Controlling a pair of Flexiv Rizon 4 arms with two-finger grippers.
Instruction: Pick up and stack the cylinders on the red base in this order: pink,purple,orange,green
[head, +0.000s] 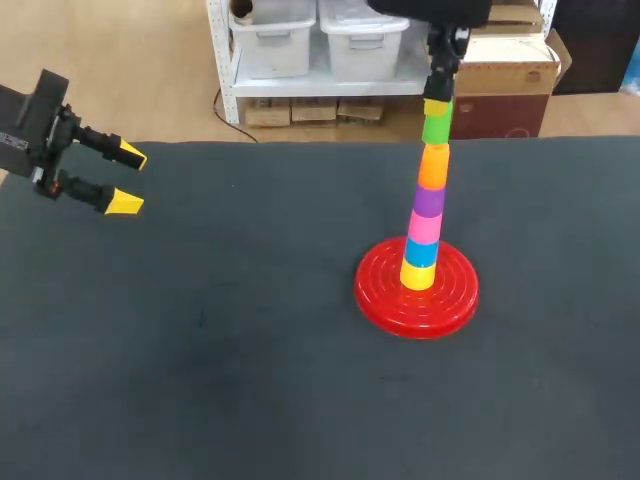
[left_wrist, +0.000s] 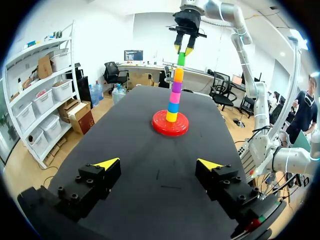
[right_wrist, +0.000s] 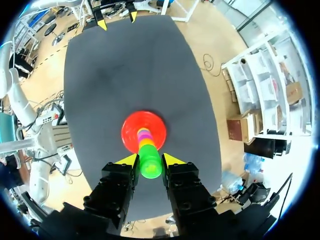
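The red base (head: 385, 300) carries a tall leaning stack: yellow, blue, then the pink cylinder (head: 424, 226), the purple cylinder (head: 429, 200) and the orange cylinder (head: 433, 165). The green cylinder (head: 436, 125) sits at the very top, and my right gripper (head: 437, 103) comes down from above, shut on it. In the right wrist view the green cylinder (right_wrist: 150, 162) fills the gap between the fingers of the right gripper (right_wrist: 149, 160), directly over the stack and base (right_wrist: 129, 131). My left gripper (head: 128, 179) stands open and empty at the table's far left.
The dark table mat (head: 250, 350) spreads around the base with nothing else on it. From the left wrist view the stack (left_wrist: 175, 95) stands far ahead of the left gripper (left_wrist: 158, 164), with the right arm above it.
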